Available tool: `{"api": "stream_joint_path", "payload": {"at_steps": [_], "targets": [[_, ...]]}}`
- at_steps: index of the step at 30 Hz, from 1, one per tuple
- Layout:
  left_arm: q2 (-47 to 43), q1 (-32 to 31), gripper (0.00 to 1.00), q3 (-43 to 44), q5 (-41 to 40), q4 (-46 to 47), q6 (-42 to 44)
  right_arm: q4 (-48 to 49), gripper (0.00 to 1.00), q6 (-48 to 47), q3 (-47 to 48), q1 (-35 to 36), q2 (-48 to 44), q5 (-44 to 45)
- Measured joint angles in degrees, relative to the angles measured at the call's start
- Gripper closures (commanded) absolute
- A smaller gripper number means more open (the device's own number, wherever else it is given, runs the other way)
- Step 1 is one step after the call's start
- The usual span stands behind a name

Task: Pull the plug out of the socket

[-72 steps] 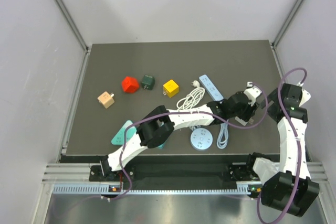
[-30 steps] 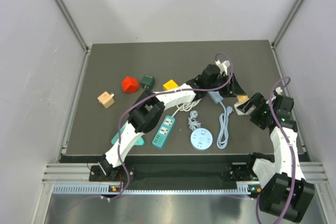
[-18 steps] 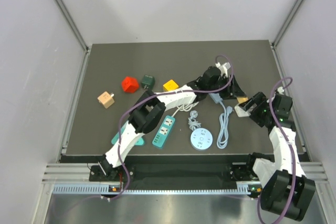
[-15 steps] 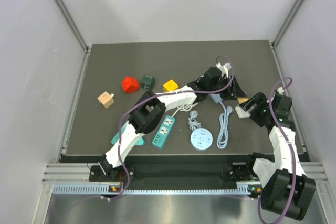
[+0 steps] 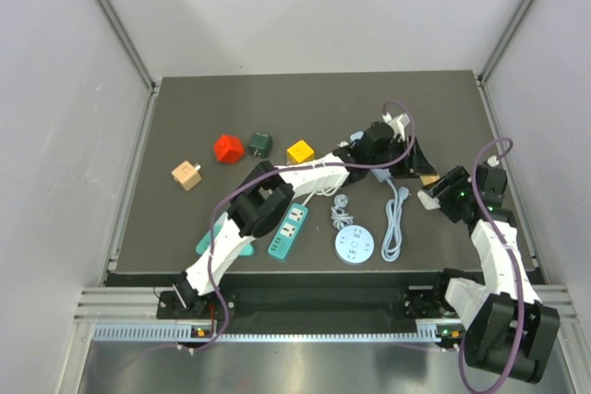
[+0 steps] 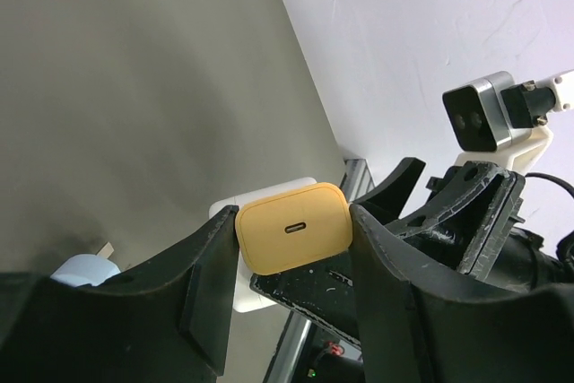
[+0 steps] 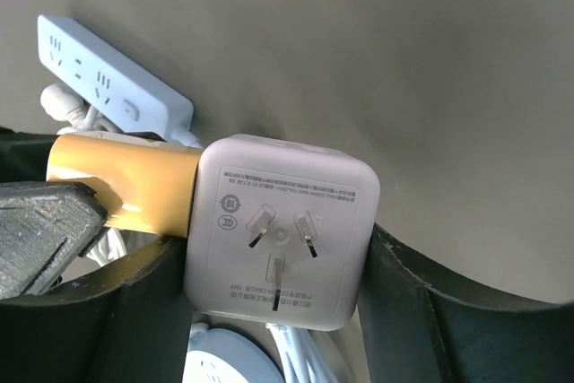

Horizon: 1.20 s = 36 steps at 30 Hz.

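Yellow plug (image 6: 293, 228) pinched by left gripper (image 6: 291, 232), white socket cube (image 7: 280, 230) pinched by right gripper (image 7: 273, 266); we judge opposed holds brace for straight pull-apart.

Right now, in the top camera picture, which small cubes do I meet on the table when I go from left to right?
Tan cube → red cube → dark green cube → yellow cube.
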Motion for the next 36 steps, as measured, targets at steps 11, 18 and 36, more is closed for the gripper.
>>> {"api": "stream_joint_path", "payload": {"at_steps": [11,18,36], "targets": [[-1.6,-1.1,1.00,-7.1,-2.4,6.1,0.1,-4.8,1.00,4.7,-1.0,0.6,-1.4,3.1],[-1.6,-0.1,1.00,-7.6,0.7,7.8,-2.4,-4.6,1.00,2.1,-1.3,-2.2,-2.4,-0.3],[3.5,5.9,1.00,14.4,-1.3,-9.3,8.8,-8.5,1.00,-0.8,-1.7,-0.3,-3.4,11.0]]}}
